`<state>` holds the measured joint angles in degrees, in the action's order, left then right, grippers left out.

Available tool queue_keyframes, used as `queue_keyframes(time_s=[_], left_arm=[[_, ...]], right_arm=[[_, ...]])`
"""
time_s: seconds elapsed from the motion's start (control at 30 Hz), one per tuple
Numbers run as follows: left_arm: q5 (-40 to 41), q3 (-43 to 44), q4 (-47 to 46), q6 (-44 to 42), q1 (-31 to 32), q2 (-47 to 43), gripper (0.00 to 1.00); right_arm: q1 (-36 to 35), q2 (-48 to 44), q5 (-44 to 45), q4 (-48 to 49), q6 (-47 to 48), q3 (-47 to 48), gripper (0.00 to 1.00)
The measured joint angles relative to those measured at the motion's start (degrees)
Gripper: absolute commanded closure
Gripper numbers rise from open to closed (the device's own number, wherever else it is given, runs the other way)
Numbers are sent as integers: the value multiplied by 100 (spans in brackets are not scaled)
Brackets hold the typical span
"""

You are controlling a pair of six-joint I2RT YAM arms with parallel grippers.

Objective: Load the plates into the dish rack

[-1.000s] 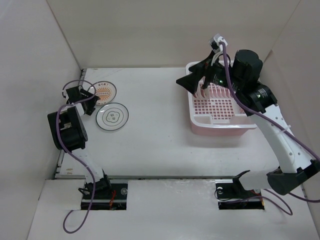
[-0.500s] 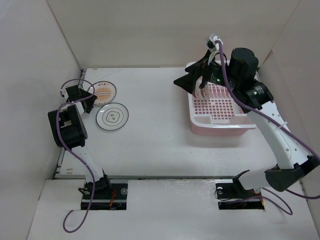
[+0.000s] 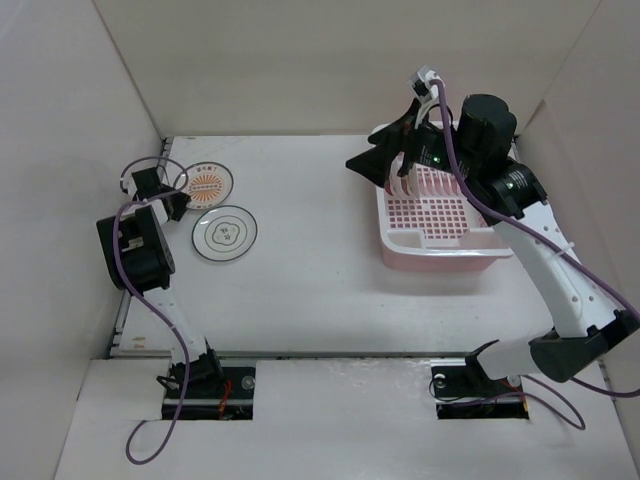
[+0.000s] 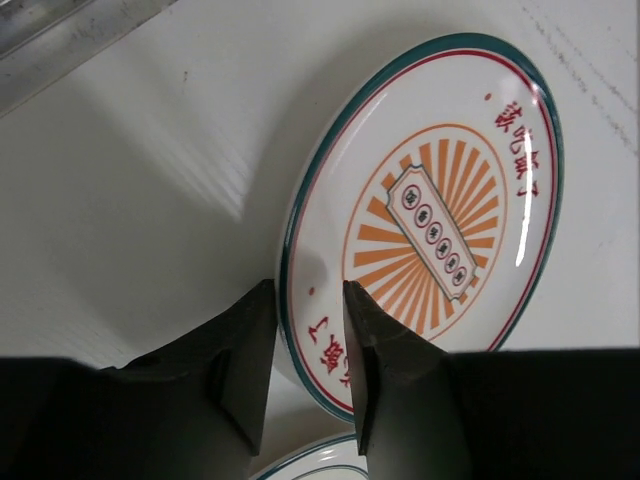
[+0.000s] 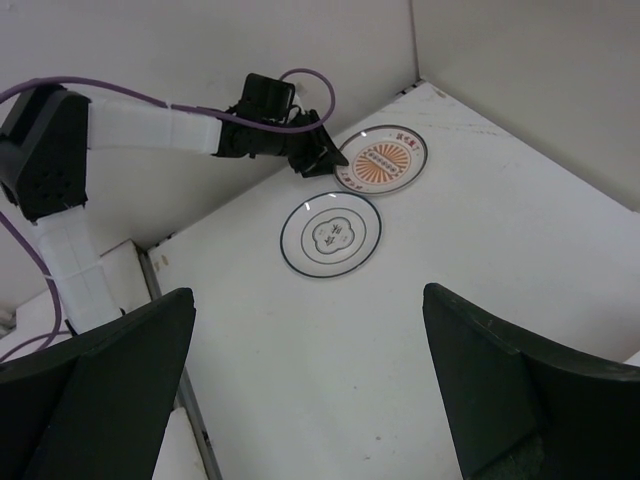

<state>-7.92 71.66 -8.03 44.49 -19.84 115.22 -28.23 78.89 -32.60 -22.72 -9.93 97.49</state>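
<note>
White walls box in a white desk (image 3: pixel 320 290), and the loading looks barely begun. Two plates lie flat at far left, well apart from the dish rack (image 3: pixel 440 262). The left pincer (image 4: pixel 308 290) straddles the near rim of the sunburst plate (image 4: pixel 430 230), jaws narrowly parted; whether it already pinches I cannot tell. Just beside it, the wavy-ringed plate (image 3: pixel 224 233) lies untouched. The right pincer (image 5: pixel 308 292) hangs splayed and empty above the rack's far left corner. Both plates have yet to cross, and what the rack holds is unclear.
</note>
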Motion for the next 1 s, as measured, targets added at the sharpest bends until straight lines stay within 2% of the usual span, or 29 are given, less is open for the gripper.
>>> queue_keyframes(time_s=[0.23, 0.3, 0.7, 1.0], left_arm=[[166, 245, 426, 37, 0, 120, 89], [190, 400, 549, 57, 0, 197, 100], [4, 970, 796, -227, 50, 365, 100], [-22, 2109, 1480, -726, 765, 138, 100]], right_arm=[[0, 0, -2, 2, 0, 66, 1], [0, 0, 0, 2, -2, 66, 1], [-4, 26, 28, 4, 35, 70, 1], [-216, 636, 824, -223, 763, 111, 1]])
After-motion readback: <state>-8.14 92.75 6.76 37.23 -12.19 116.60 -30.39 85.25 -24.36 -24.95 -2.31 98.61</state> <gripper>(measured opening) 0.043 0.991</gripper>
